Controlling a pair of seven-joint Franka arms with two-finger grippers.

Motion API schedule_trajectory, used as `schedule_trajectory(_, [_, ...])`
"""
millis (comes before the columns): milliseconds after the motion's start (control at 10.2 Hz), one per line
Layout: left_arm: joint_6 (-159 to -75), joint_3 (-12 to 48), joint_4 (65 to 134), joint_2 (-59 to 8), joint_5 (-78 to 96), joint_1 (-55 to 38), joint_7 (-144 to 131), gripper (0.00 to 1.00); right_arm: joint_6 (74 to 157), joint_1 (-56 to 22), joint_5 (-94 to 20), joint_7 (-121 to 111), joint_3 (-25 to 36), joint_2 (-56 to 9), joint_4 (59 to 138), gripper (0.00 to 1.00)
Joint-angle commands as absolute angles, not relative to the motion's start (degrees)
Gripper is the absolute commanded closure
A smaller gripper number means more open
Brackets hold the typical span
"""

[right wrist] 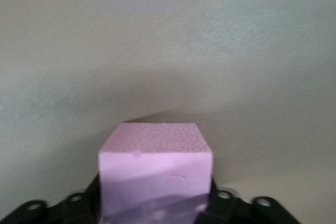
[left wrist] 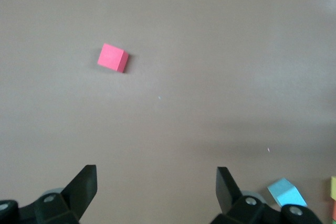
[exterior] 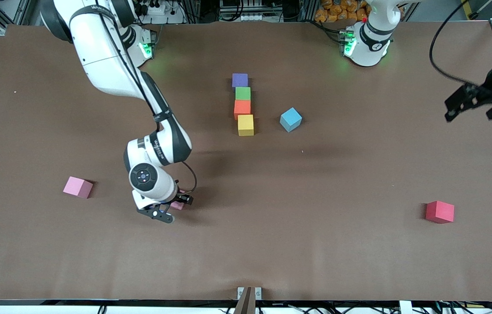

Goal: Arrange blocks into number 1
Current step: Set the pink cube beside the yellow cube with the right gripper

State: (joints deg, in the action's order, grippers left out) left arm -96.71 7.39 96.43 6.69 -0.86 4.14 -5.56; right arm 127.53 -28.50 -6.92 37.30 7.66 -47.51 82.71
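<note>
The right gripper [exterior: 175,209] is sitting low over the table [exterior: 316,244], toward the right arm's end, its fingers closing around a pink block [right wrist: 155,174]. The front view is catching only a sliver of that block [exterior: 179,204] under the wrist, while the right wrist view is showing it at the bottom centre. A second pink block [exterior: 78,187] is lying nearer the table's edge at the right arm's end. Purple [exterior: 240,80], green [exterior: 242,93], orange [exterior: 242,108] and yellow [exterior: 245,124] blocks are forming a touching column mid-table, a light blue block [exterior: 291,119] sitting just beside the yellow one. The left gripper [exterior: 473,109] is moving, fingers [left wrist: 84,184] spread, above the left arm's end. Its wrist view is showing the red block [left wrist: 113,58] below.
</note>
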Motion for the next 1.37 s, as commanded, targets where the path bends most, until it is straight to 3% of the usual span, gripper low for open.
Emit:
schedule_trajectory(0, [-92.7, 6.2, 92.8, 5.6, 0.5, 2.8, -4.9, 0.00, 127.7, -30.2, -6.9, 37.6, 7.7, -46.5, 82.8, 1.00])
schedule_trajectory(195, [-92.7, 3.7, 92.3, 5.7, 4.6, 2.7, -3.7, 0.00, 127.0, -34.0, -6.9, 37.4, 7.7, -45.6, 82.4, 1.00])
schedule_trajectory(391, [-92.6, -2.7, 92.1, 6.1, 5.4, -1.3, -0.6, 0.00, 124.6, -39.3, -6.8, 38.4, 7.8, -44.5, 80.8, 1.00])
schedule_trajectory(683, [-92.6, -3.3, 91.6, 6.1, 4.6, -0.9, -0.9, 0.00, 121.2, -45.5, -4.7, 37.3, 7.5, -44.5, 78.4, 1.00])
schedule_trajectory(976, [-92.6, -3.3, 91.6, 5.8, 4.6, -0.8, -1.0, 0.00, 120.9, -44.1, -3.1, 37.4, -1.6, -43.1, 81.0, 1.00])
schedule_trajectory(1269, [-92.6, -3.3, 91.7, 5.8, 4.1, -0.3, -0.9, 0.00, 124.5, -42.7, -3.2, 38.1, -4.2, -40.4, 88.6, 1.00])
